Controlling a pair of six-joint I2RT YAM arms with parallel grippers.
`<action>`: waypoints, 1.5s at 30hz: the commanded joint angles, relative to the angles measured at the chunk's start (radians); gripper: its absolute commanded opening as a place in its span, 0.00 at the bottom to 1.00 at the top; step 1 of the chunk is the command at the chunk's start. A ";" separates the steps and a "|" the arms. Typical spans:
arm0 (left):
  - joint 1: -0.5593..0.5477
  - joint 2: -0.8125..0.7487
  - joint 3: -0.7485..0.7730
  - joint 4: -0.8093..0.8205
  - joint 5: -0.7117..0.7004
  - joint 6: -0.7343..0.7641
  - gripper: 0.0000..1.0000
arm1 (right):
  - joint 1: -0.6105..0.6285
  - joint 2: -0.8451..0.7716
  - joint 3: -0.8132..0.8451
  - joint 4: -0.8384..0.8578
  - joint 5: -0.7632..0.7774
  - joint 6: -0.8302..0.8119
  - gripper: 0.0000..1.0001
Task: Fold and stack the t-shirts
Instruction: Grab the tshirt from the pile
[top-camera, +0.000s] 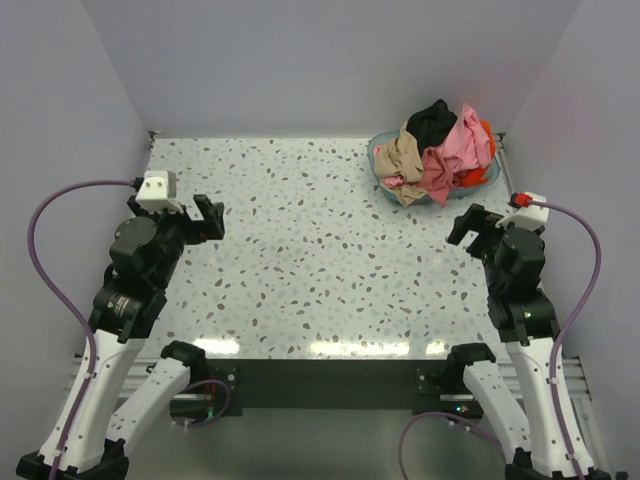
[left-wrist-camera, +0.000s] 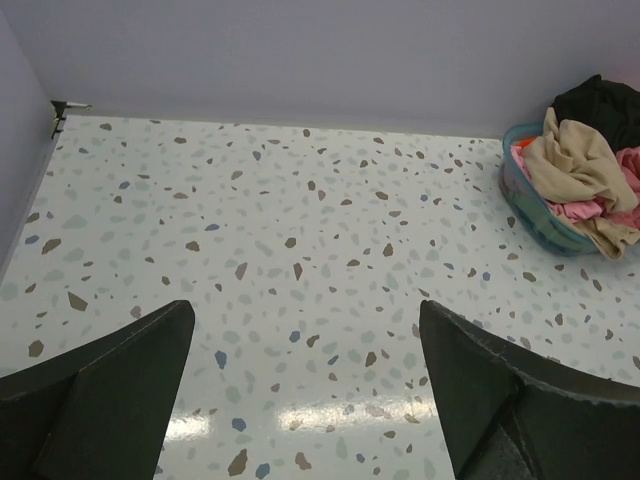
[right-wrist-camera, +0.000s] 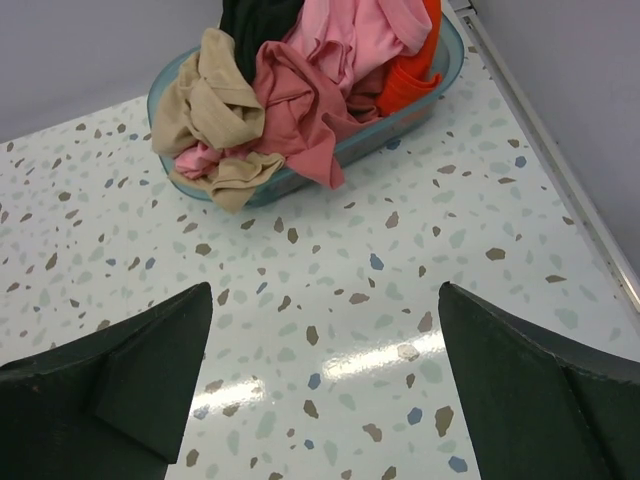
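The t-shirts lie crumpled in a teal round basket (top-camera: 383, 180) at the table's far right: a black one (top-camera: 432, 120), pink ones (top-camera: 452, 155), a tan-beige one (top-camera: 402, 155) and an orange-red one (top-camera: 487, 135). They also show in the right wrist view, with pink (right-wrist-camera: 330, 80), tan (right-wrist-camera: 205, 105), orange-red (right-wrist-camera: 410, 85) and black (right-wrist-camera: 255, 20), and at the right edge of the left wrist view (left-wrist-camera: 580, 165). My left gripper (top-camera: 208, 218) is open and empty over the left of the table. My right gripper (top-camera: 472, 225) is open and empty, just in front of the basket.
The speckled terrazzo table (top-camera: 300, 250) is walled in by pale lilac panels at the back and both sides. A metal rail (right-wrist-camera: 545, 130) runs along the table's right edge. Purple cables loop beside both arms.
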 joint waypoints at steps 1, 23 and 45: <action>-0.001 0.001 0.000 0.020 -0.028 0.016 1.00 | 0.000 -0.010 0.045 -0.006 0.018 0.010 0.99; -0.001 0.025 -0.130 0.204 -0.131 0.085 1.00 | 0.000 0.212 0.298 -0.080 0.047 -0.057 0.99; 0.001 0.051 -0.181 0.193 -0.043 0.022 1.00 | 0.089 1.097 0.891 0.084 0.004 -0.020 0.88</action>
